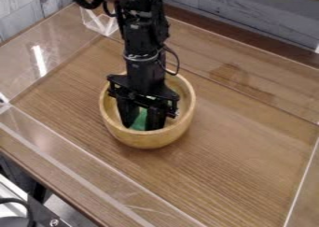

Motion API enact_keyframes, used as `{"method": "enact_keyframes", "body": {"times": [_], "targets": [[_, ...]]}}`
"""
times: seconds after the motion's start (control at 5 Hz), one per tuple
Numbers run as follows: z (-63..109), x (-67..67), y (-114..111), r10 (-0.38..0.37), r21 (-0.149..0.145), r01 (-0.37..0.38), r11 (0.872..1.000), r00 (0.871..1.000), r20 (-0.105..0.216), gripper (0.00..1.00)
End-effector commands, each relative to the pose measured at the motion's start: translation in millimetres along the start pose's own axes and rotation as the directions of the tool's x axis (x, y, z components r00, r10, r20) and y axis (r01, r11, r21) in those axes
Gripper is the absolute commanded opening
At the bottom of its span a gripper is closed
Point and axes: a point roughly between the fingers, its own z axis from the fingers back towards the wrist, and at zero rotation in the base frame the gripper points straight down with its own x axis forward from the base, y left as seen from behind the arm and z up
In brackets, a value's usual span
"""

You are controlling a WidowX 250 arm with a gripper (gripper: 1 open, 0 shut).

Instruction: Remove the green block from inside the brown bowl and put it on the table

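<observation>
The brown bowl (178, 126) sits near the middle of the table (237, 165). Inside it lies the green block (145, 119), partly hidden by the black gripper (145, 115). My gripper points straight down into the bowl, and its two fingers stand close against either side of the block, shut on it. The block still rests low within the bowl.
Clear acrylic walls (37, 58) edge the table on all sides. A clear acrylic stand rests behind the arm at the back left. Bare wood lies to the right of and in front of the bowl.
</observation>
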Motion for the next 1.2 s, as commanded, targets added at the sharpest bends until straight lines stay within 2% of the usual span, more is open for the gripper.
{"method": "enact_keyframes", "body": {"times": [0.0, 1.0], "targets": [[9.9, 5.9, -3, -0.006, -0.004, 0.006, 1.000, 1.000, 0.023, 0.00], [24.9, -4.1, -26, -0.008, -0.042, 0.007, 0.999, 1.000, -0.006, 0.00]]}}
